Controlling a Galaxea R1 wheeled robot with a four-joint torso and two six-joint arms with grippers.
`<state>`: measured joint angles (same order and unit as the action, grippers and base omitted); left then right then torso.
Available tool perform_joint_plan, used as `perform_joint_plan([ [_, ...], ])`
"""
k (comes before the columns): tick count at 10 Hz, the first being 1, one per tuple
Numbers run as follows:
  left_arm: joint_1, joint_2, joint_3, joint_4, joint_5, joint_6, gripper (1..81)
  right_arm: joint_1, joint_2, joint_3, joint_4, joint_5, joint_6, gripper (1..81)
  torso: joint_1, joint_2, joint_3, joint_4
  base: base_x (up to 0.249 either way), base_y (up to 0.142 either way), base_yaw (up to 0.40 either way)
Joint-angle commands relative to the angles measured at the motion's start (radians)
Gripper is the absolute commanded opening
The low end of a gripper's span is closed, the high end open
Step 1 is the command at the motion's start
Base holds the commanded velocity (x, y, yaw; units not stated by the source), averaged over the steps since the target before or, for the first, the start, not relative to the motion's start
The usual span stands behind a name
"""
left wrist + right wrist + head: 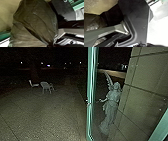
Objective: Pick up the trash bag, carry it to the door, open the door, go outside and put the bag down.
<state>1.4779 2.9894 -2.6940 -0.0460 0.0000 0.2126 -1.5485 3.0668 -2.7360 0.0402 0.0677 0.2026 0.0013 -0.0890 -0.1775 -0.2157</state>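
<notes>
Left wrist view: your left gripper (pixel 50 45) appears to pinch the gathered neck of the trash bag (pixel 35 21). You cannot determine the right gripper's state. Insufficient clearance at the green frame (pixel 90 94) could snag or tear the bag.

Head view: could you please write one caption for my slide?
Night outside: a winged statue near a wall, an upright green frame, and pale chairs on the dark paving.
</notes>
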Motion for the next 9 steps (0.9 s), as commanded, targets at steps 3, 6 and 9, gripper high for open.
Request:
perform_joint_plan([
  [3, -0.038, -0.01, -0.006, -0.002, 0.063, 0.005, 1.0, 0.029, 0.016, 0.012, -0.008, -0.063, -0.003, 81.1, 0.0, 0.001, 0.0, 0.0, 0.101, 0.0, 0.0],
  [6, -0.04, -0.009, -0.006, -0.002, 0.063, 0.005, 1.0, 0.03, 0.014, 0.012, -0.008, -0.063, -0.003, 81.1, 0.0, 0.001, 0.0, 0.0, 0.095, 0.0, 0.0],
  [9, -0.04, -0.009, -0.006, -0.002, 0.063, 0.004, 1.0, 0.029, 0.016, 0.012, -0.008, -0.063, -0.003, 81.1, 0.0, 0.001, 0.0, 0.0, 0.091, 0.0, 0.0],
])
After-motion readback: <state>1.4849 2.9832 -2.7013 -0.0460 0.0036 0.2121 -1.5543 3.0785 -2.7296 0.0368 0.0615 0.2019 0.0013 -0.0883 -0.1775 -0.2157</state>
